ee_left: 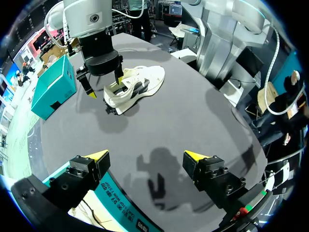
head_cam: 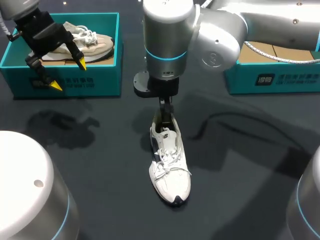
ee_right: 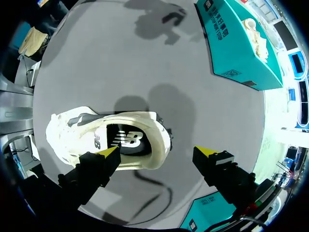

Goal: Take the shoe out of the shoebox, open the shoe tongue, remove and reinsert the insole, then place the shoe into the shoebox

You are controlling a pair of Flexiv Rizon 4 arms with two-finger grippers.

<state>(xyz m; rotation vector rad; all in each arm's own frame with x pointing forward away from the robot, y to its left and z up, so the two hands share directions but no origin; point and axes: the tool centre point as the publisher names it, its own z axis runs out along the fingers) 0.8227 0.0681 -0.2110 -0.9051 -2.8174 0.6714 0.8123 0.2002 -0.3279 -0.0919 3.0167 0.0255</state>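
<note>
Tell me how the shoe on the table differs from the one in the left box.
The white shoe stands on the table; the beige shoe lies in the teal shoebox. The white shoe points toward the camera, the beige shoe sideways. Both are laced sneakers.

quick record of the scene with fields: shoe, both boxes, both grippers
white shoe: on its sole on the table, outside both boxes
left shoebox: holds a beige shoe
right shoebox: no shoe seen, partly hidden by the right arm
left gripper: open, over the left shoebox's front wall
right gripper: open, at the white shoe's heel, one finger over the shoe, the other clear of it
</note>
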